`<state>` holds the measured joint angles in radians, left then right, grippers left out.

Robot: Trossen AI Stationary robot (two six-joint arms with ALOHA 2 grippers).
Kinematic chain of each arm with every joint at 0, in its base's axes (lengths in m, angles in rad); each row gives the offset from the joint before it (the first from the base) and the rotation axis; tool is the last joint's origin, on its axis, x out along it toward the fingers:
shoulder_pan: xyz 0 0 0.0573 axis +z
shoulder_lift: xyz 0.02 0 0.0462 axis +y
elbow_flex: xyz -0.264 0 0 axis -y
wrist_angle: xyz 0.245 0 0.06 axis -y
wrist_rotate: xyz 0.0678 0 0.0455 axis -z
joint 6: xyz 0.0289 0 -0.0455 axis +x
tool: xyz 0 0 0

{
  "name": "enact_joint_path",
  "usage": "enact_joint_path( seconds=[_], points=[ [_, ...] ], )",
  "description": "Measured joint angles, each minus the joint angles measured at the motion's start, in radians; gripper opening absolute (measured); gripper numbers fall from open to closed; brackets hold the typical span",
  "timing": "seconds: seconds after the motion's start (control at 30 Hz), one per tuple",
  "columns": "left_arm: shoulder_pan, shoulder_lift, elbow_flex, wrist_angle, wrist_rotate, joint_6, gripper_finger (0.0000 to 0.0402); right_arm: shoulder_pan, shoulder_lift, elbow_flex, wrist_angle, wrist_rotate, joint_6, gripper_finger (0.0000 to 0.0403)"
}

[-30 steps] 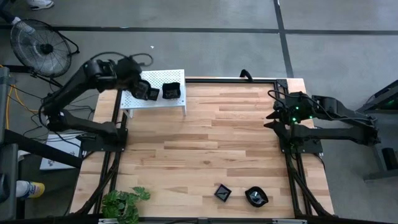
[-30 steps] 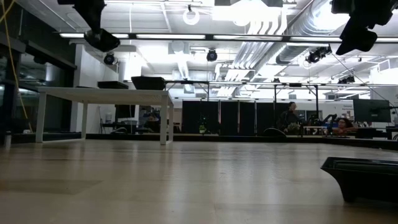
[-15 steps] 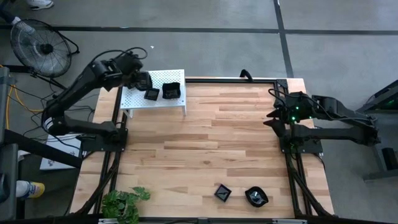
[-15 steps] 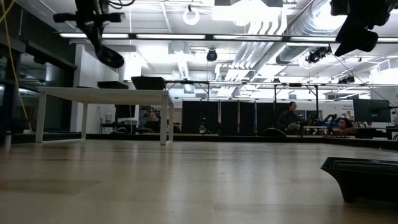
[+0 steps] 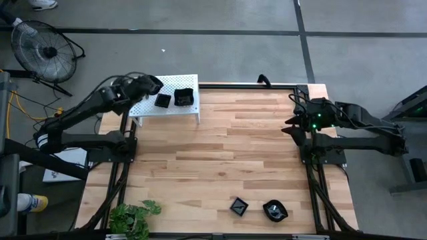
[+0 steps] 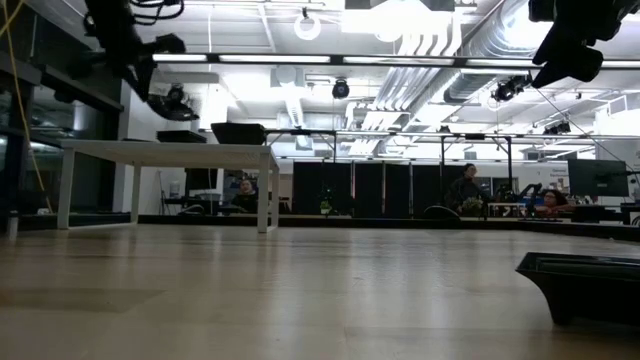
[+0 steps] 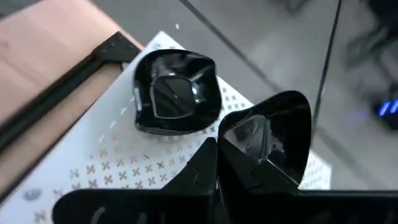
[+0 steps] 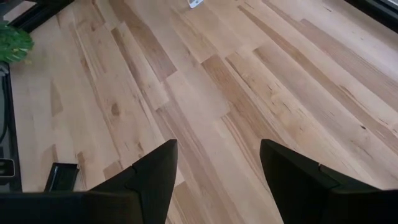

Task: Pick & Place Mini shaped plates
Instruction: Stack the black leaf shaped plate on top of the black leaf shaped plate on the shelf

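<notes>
Black plates (image 5: 172, 99) side by side (upright) on white shelf (image 5: 188, 109)

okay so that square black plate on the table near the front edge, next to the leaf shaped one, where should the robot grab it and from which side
Best guess: grip the square plate by one raised rim, coming straight down from above with one finger inside the dish and one outside. It lies flat on the table, so its walls are the only part standing up. Take the rim facing away from the leaf-shaped plate, which lies close beside it. The open right gripper is on the other side.
</notes>
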<state>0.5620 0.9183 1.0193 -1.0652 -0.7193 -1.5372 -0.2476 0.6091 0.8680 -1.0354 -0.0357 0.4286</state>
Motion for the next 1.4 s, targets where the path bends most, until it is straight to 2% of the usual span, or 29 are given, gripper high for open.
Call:
enact_joint_path(
  seconds=[0.1, 0.3, 0.43, 0.5, 0.6, 1.07, 1.4],
  points=[
    [-0.051, -0.013, -0.057, 0.011, -0.087, -0.145, 0.0, 0.0, 0.0, 0.0, 0.001, 0.0, 0.001, 0.0224],
    [-0.051, -0.014, -0.12, 0.22, -0.208, -0.17, 0.0, 0.0, 0.0, 0.0, 0.001, 0.003, 0.017, 0.0224],
    [-0.051, -0.011, -0.135, 0.266, -0.34, -0.177, 0.0, 0.0, 0.0, 0.0, 0.001, 0.004, 0.036, 0.0224],
    [-0.051, -0.011, -0.135, 0.263, -0.37, -0.178, 0.0, 0.0, 0.0, 0.0, 0.001, 0.003, 0.05, 0.0224],
    [-0.042, -0.011, -0.135, 0.264, -0.374, -0.181, 0.0, 0.0, 0.0, 0.0, 0.001, 0.003, 0.073, 0.0224],
    [0.133, -0.018, -0.21, 0.351, -0.228, -0.177, 0.0, 0.0, 0.0, 0.0, 0.002, 0.049, 0.142, 0.0224],
    [0.139, -0.061, -0.279, 0.349, -0.21, -0.169, 0.0, 0.0, 0.0, 0.0, 0.002, 0.051, 0.178, 0.0224]
  ],
)
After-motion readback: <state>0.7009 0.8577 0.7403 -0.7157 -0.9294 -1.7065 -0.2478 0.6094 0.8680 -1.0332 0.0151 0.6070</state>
